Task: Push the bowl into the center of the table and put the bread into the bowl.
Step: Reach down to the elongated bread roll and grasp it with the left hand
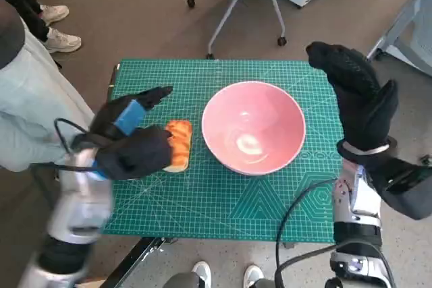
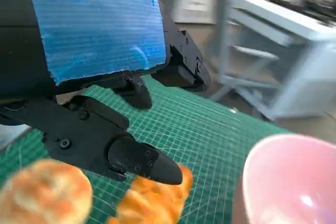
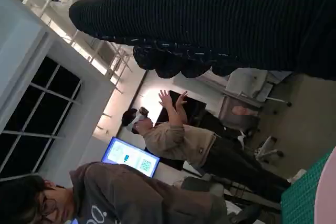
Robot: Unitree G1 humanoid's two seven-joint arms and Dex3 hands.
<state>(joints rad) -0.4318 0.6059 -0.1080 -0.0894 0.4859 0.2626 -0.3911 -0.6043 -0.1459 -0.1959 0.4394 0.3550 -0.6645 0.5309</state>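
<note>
The bowl (image 1: 253, 127) stands upright on the green mat of the table (image 1: 223, 200), close to the middle and slightly toward the robot's right; judged from this position, the push step is complete or nearly so, and the step in hand is the pickup of the bread (image 1: 179, 144). The bread lies flat on the mat just beside the bowl, on its left side, apart from the rim. The left hand (image 1: 131, 141) hovers over the bread's outer edge; in the left wrist view its fingers (image 2: 136, 161) are spread above the bread with a visible gap, so the hand is open and holds nothing. The right hand (image 1: 358, 96) is raised off the table at the bowl's right side, fingers extended and apart, empty, and not touching the bowl. The next move calls for the left hand to descend, close its fingers across the bread's width, lift it above the rim, carry it over the bowl and release it. Firm closure is likely to deform the soft bread; a light grip is advisable.
</note>
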